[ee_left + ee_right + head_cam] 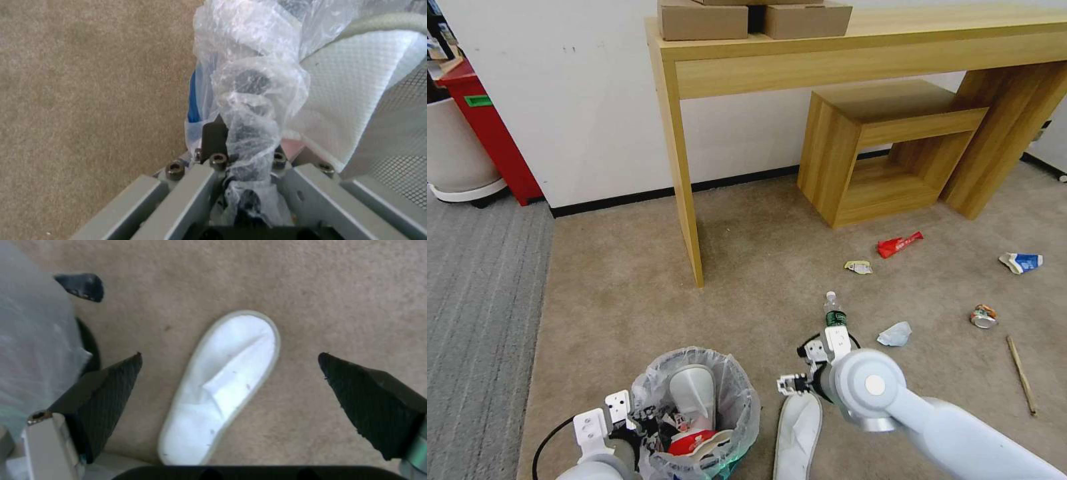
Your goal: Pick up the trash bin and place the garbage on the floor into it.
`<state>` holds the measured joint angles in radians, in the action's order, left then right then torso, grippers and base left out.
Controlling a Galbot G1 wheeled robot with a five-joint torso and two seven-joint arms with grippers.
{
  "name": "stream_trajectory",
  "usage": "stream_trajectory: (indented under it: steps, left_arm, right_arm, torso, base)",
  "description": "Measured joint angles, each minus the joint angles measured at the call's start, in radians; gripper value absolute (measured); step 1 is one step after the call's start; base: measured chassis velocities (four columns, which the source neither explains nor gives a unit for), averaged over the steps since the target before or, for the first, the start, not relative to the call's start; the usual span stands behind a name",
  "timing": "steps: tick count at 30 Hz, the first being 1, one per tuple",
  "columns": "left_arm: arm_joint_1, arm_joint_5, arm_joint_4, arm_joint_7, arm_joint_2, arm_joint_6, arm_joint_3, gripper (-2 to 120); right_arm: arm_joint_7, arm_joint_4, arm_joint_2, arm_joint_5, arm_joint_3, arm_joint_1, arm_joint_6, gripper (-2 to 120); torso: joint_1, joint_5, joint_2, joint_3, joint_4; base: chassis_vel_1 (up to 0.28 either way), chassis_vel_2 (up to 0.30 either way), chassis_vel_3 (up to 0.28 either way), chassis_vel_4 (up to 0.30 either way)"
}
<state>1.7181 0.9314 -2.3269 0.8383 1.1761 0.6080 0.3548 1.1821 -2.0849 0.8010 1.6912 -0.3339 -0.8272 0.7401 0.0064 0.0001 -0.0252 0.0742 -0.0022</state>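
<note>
The trash bin (pixel 735 400), lined with crinkled clear plastic, is at the near left of the floor (pixel 627 287) and holds a white slipper (pixel 694 393) and red wrappers. My left gripper (pixel 637 427) is shut on its bag-wrapped rim (pixel 249 100). My right gripper (pixel 229 355) hangs open over a second white slipper (pixel 227 380), which lies on the carpet beside the bin (pixel 797 427). More garbage is scattered beyond: a clear bottle (pixel 834 310), crumpled paper (pixel 895 333), a red wrapper (pixel 898 244), a blue-white carton (pixel 1020 262), a crushed can (pixel 983 316) and a stick (pixel 1020 373).
A tall wooden table (pixel 854 47) with cardboard boxes (pixel 704 20) stands against the wall, and a low wooden stool (pixel 887 147) sits under it. Grey ribbed carpet (pixel 480 320) lies to the left, with a red cabinet (pixel 490 133) behind it.
</note>
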Motion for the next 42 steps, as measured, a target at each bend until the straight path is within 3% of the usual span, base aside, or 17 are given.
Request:
stream_trajectory:
  steps: [17, 30, 42]
  left_arm:
    - [-0.009, 0.027, -0.006, 0.006, -0.003, 0.001, 0.011, 0]
    - [-0.038, 0.156, -0.033, 0.04, -0.055, 0.0, 0.054, 0]
    - [-0.042, 0.231, -0.055, 0.072, -0.053, 0.002, 0.051, 0]
  right_arm:
    - [-0.016, 0.159, 0.045, -0.113, -0.069, -0.019, -0.003, 100]
    - [-0.042, 0.253, 0.14, -0.197, -0.11, -0.051, -0.004, 100]
    - [-0.056, 0.336, 0.186, -0.234, -0.127, -0.058, -0.005, 100]
  torso:
    - [0.0, -0.0001, 0.0, 0.0, 0.0]
    - [0.0, -0.0002, 0.0, 0.0, 0.0]
    - [0.0, -0.0001, 0.0, 0.0, 0.0]
  base:
    - [0.0, 0.0, 0.0, 0.0]
    - [0.0, 0.0, 0.0, 0.0]
    - [0.0, 0.0, 0.0, 0.0]
